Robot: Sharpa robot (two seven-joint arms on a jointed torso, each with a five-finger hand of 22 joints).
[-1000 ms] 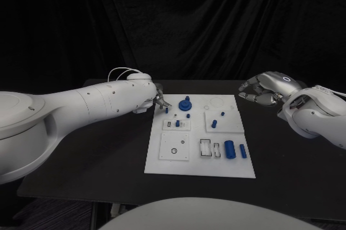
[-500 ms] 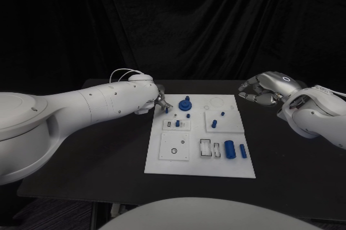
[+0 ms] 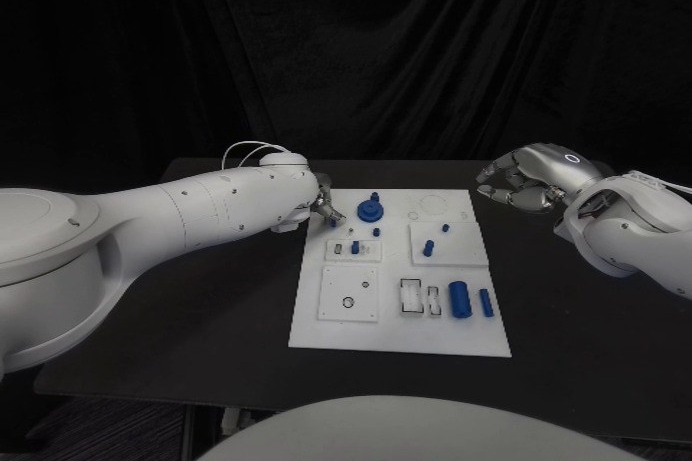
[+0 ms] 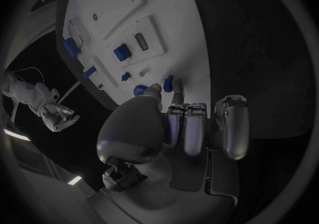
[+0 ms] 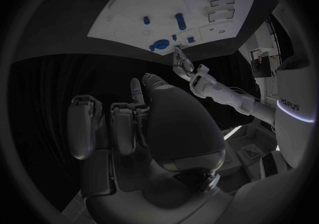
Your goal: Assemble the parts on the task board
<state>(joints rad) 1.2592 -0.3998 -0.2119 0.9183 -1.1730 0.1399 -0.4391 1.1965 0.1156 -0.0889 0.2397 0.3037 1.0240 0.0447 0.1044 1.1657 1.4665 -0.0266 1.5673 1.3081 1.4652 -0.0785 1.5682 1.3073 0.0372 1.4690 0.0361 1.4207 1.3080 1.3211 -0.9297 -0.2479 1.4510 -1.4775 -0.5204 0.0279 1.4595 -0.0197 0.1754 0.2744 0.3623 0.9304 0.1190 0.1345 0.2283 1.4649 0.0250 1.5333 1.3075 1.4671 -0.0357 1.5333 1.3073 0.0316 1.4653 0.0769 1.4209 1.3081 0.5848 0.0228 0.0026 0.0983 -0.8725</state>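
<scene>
Task board [image 3: 401, 326] lies mid-table, white plate. We note small blue peg [image 4: 169, 82] at board's far left corner, just below left hand's thumb and fingertip; other fingers [image 4: 194, 125] curled. Blue round part with post [image 3: 371, 210] stands just beside, on board's far edge. Large blue cylinder [image 3: 459, 297] and slim blue pin [image 3: 486, 301] lie near board's right edge. Right hand [image 3: 526, 181] hovers off board past far right corner, fingers curled in, holding nothing. Black table [image 3: 216, 311] beneath.
</scene>
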